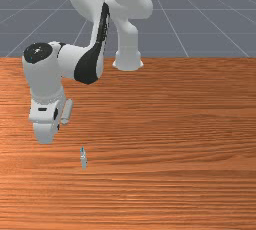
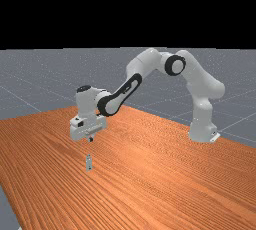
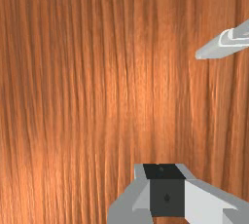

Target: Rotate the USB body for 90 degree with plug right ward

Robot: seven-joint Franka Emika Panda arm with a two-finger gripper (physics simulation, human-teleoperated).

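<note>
While the arm (image 2: 148,65) arches over the table (image 2: 165,174), hand (image 2: 88,125) pointing down, tool (image 2: 90,139) pinched narrow, apart from USB body (image 2: 89,163)

The USB body (image 3: 224,45) is pale grey, the table (image 3: 97,96) orange-brown (darkly streaked).

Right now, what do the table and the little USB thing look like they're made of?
The table looks like wood with a satiny finish: it's orange-brown with long streaky grain lines and a soft shine. The USB body looks smooth and pale grey, with light edge lines. It could be plastic or dull metal; its plain grey colour fits both, so I can't say which.
</note>
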